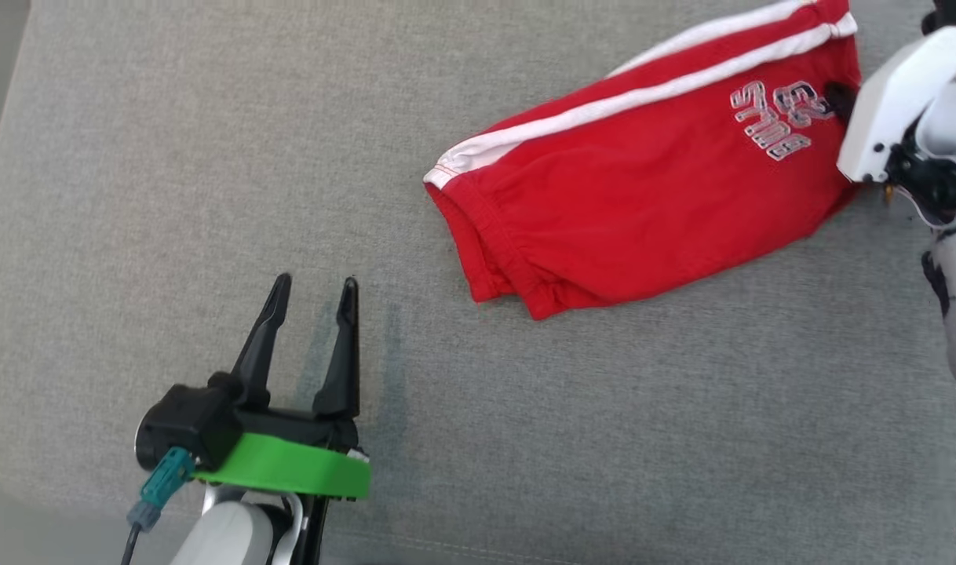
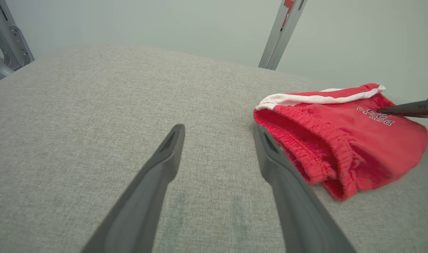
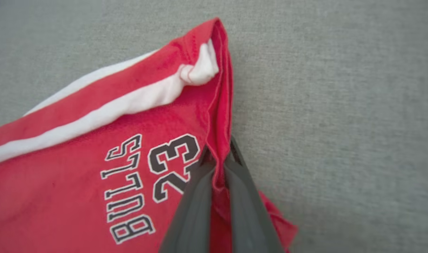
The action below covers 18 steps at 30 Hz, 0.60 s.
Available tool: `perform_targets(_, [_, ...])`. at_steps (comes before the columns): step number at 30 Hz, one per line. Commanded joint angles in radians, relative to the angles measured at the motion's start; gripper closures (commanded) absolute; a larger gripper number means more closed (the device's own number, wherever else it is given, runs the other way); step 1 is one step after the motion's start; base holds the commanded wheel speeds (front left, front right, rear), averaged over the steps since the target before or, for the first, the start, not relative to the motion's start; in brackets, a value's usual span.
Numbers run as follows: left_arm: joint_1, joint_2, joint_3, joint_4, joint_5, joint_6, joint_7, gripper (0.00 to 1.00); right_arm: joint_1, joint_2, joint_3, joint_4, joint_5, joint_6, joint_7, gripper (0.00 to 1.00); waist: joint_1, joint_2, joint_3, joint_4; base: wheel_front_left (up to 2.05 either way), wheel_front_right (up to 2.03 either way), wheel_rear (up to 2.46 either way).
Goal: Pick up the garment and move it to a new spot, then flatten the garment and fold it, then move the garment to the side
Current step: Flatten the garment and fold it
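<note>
- Right wrist view: the right jaws are clenched on a raised fold of the shorts [image 3: 94,147], at the edge just beside the "23" print [image 3: 172,165]. Red cloth is pinched between the two fingers.
- Left jaws: released and empty, fingers spread, pointing up the head view over bare tabletop [image 1: 133,196].
- Shorts location: upper right of the head view, lying on the grey fabric tabletop. Only the pinched edge is lifted; the rest lies on the surface.
- Shorts condition: doubled over, with two elastic hems [image 1: 509,267] stacked at the end nearer the left jaws. The white stripes [image 1: 643,90] run along the far side. The cloth is fairly flat, with minor wrinkles.
- Task progress (judgement): the stacked layers suggest that flattening and folding are done. The grip on the edge fits the last step, moving the shorts to the side. A first pick-up cannot be ruled out from these views.
- Remaining (judgement): carry or drag the shorts to the side, then release.
- Right arm [image 1: 902,102]: enters from the right edge of the head view, wrist over the shorts' right end, fingers held low and pointing left.
- Left arm [image 1: 227,534]: at lower left, apart from the shorts, with a green ring [image 1: 290,467] at the wrist.
</note>
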Motion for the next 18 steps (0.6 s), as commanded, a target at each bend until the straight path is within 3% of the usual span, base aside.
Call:
perform_targets(1, [0.038,-0.019,0.032,0.004,0.023,-0.016,-0.002,0.0,0.035,-0.023,-0.017,-0.002,0.014,-0.002,-0.017,1.0,0.0,0.0,-0.05,-0.045,0.0,0.0,0.0])
perform_targets(12, [0.18,-0.135,0.197,0.021,0.163,-0.148,-0.002,0.0,0.164,-0.1,-0.16,-0.056,0.06,-0.002,-0.117,1.0,0.0,0.0,-0.166,-0.124,0.0,0.0,0.0])
perform_targets(18, [0.205,-0.167,0.22,0.045,0.211,-0.192,-0.002,0.0,0.143,-0.079,-0.14,-0.149,0.055,-0.002,-0.077,1.0,0.0,0.0,-0.181,-0.13,0.0,0.0,0.0])
